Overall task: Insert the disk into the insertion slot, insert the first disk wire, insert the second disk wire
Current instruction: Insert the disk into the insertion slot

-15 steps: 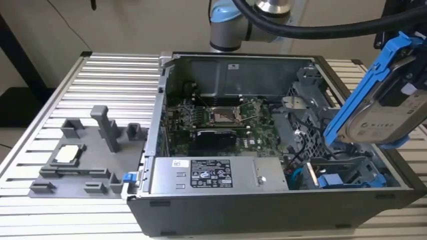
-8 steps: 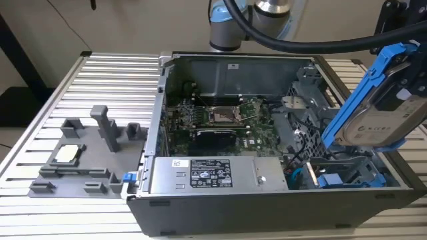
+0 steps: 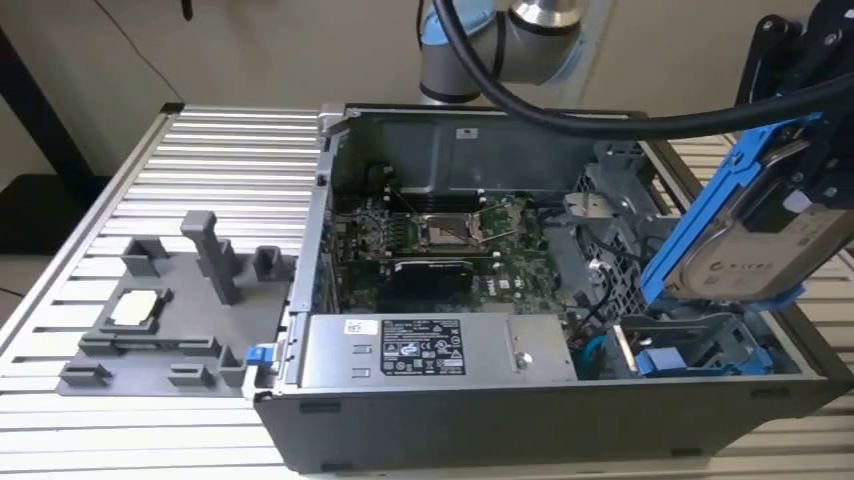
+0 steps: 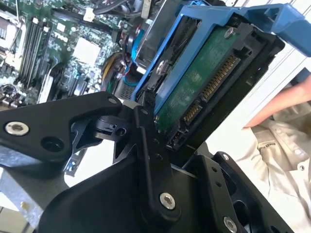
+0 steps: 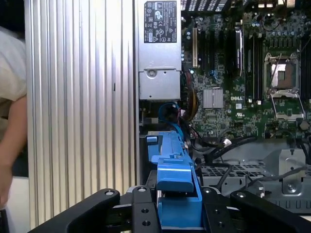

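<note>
A ribbed metal table (image 3: 200, 150) is carrying an open computer case (image 3: 534, 410), which is lying on its side with its inside facing up. Within the case a green motherboard (image 3: 441, 240) is taking up the middle, and a silver labelled power-supply box (image 3: 414, 350) is sitting along the near wall in the exterior view. Beside the case, toward the exterior view's left, a grey fixture tray (image 3: 160, 320) is resting on the table with several upright posts. The robot arm (image 3: 507, 40) is reaching in from behind the case, and a thick black cable (image 3: 601, 125) is running from it toward the exterior view's right. There the gripper (image 5: 177, 208) is clamping the disk (image 3: 761, 260) by its blue carrier, one black finger (image 4: 146, 131) pressing on each side. The disk is hanging tilted in the air above the case's near corner at the exterior view's right, its green circuit board and connector row showing in the second wrist view. Below it, the insertion slot (image 3: 694, 335) of the grey drive cage is standing open, apart from the disk, with a second blue-fronted carrier (image 3: 661, 360) sitting low in the cage. A person's arm (image 5: 12, 131) in a light sleeve is showing at the table's edge.
</note>
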Action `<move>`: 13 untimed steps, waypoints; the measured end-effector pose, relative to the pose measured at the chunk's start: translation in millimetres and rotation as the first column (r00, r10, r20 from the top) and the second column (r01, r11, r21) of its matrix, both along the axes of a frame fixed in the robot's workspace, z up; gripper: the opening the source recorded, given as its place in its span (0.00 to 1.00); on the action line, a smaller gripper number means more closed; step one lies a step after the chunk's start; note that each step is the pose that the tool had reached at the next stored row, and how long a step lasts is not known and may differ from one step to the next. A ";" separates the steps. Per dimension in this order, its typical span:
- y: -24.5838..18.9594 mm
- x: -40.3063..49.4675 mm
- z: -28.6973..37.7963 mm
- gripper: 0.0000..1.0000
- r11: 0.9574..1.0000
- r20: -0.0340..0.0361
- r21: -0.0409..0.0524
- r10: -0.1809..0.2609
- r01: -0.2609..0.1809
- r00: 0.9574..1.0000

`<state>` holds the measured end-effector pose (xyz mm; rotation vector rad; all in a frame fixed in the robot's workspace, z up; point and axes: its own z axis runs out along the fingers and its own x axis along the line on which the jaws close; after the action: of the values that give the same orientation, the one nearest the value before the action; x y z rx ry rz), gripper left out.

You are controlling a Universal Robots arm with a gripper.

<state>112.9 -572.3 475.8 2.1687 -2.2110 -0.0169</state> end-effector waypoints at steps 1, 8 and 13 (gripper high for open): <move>0.1 0.0 -1.1 0.33 1.000 0.000 0.000 0.000 0.000 1.000; 0.8 1.3 -8.9 0.33 1.000 0.000 -0.001 0.000 0.000 1.000; 2.2 2.4 -15.4 0.33 1.000 0.000 -0.001 0.000 0.000 1.000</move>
<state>115.3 -570.2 460.4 2.1680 -2.2103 -0.0153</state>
